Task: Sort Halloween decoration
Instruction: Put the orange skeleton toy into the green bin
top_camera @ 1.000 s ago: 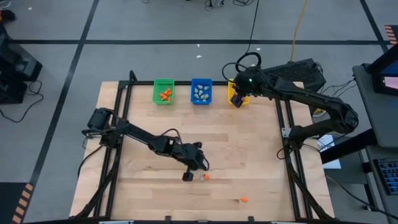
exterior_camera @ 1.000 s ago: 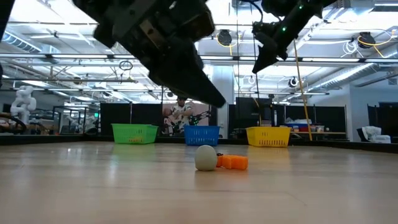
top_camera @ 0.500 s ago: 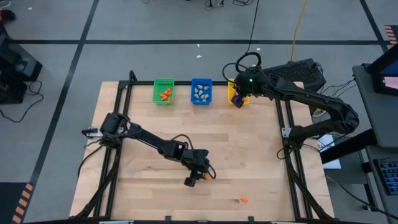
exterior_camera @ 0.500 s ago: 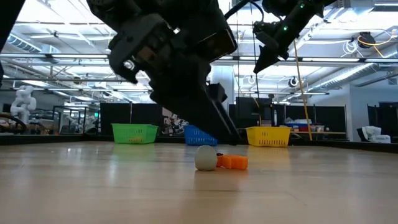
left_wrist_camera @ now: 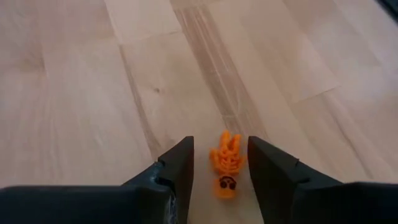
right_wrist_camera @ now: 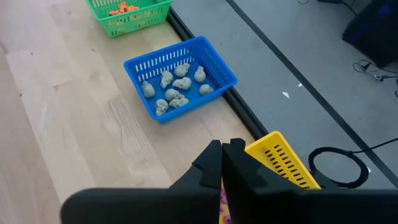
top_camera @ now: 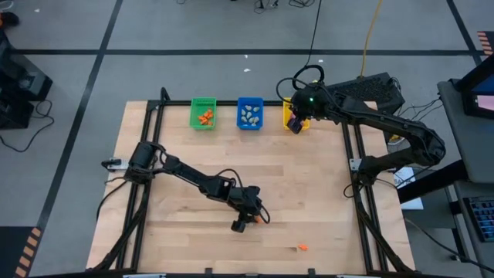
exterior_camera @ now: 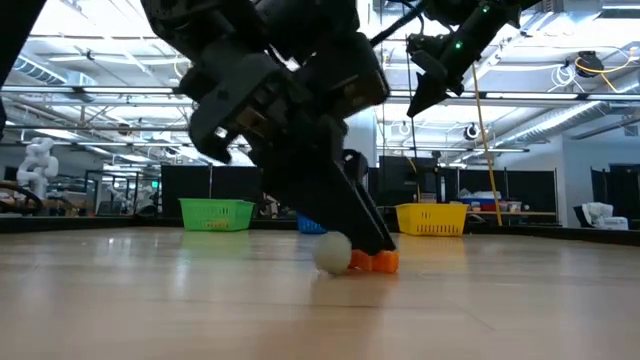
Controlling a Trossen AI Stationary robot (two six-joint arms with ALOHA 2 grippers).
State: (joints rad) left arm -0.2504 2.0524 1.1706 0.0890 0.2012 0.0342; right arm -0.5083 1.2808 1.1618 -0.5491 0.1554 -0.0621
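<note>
— Halloween decoration first: where is it against the left gripper (left_wrist_camera: 218, 167)?

— An orange trinket (left_wrist_camera: 227, 163) lies on the wooden table (left_wrist_camera: 74, 93) right between the two dark fingers (left_wrist_camera: 179, 163). The jaws stand apart with a gap on each side of it, so nothing is gripped.

— Does the low view agree?

— It shows the left gripper (exterior_camera: 375, 250) tipped down onto the table top, its tip at the orange trinket (exterior_camera: 375, 261), with a pale round trinket (exterior_camera: 331, 253) touching that one. The wrist view shows no pale piece.

— And from above?

— The left gripper (top_camera: 240, 225) sits in the near middle of the table (top_camera: 324, 193); the arm hides the pale trinket there, but a bit of the orange one shows. A second orange trinket (top_camera: 303, 247) lies alone nearer the front edge.

— Farther back?

— Three bins in a row at the far edge: a green bin (top_camera: 204, 113) with orange pieces, a blue bin (top_camera: 249, 113) with pale skull-like pieces, and a yellow bin (top_camera: 298, 116) half covered by the right arm.

— The right gripper?

— The right gripper (right_wrist_camera: 222, 163) hangs over the yellow bin (right_wrist_camera: 283, 158), fingers pressed together. Something purple (right_wrist_camera: 222, 202) shows just below them, mostly cut off, so I cannot tell what it is. Its own view shows the skulls (right_wrist_camera: 175, 87) in the blue bin (right_wrist_camera: 217, 62) clearly.
</note>
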